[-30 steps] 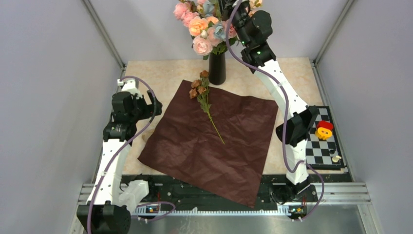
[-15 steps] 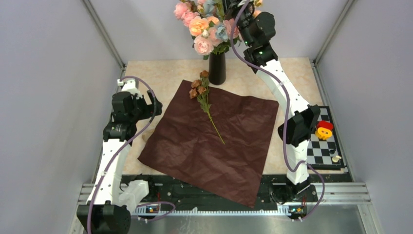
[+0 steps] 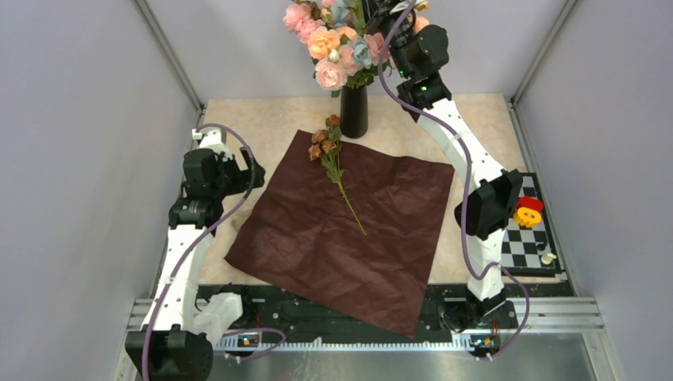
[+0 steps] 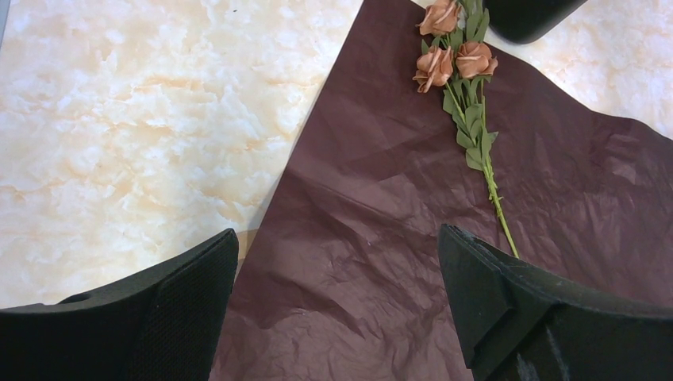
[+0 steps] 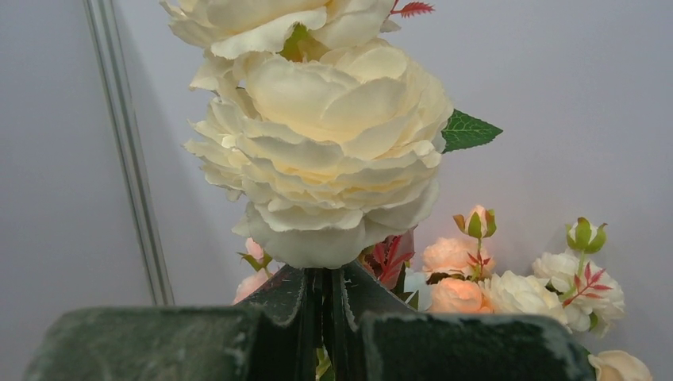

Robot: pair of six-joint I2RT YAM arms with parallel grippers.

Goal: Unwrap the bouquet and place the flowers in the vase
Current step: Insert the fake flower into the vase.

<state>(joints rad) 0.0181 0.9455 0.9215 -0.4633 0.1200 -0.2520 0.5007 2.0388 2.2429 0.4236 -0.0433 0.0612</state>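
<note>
The bouquet's maroon paper (image 3: 349, 238) (image 4: 381, 198) lies unwrapped and flat on the table. One stem of brownish roses (image 3: 333, 159) (image 4: 468, 95) rests on it, heads toward the black vase (image 3: 354, 111) (image 4: 528, 16). The vase holds several flowers (image 3: 337, 48). My right gripper (image 3: 379, 9) (image 5: 324, 274) is raised beside those blooms, shut on the stem of a cream-white flower (image 5: 317, 135) that stands up from its jaws. My left gripper (image 3: 252, 171) (image 4: 337, 234) hangs open over the paper's left edge, with nothing between its fingers.
A checkered board (image 3: 520, 246) with a red and yellow piece (image 3: 528, 210) lies at the table's right edge. Grey enclosure walls close in on the left, right and back. The paper's near corner hangs over the front rail (image 3: 397, 321).
The right arm's wrist has shifted slightly sideways by the vase's blooms, still shut on the cream flower. The left arm and the stem on the paper have not moved.
</note>
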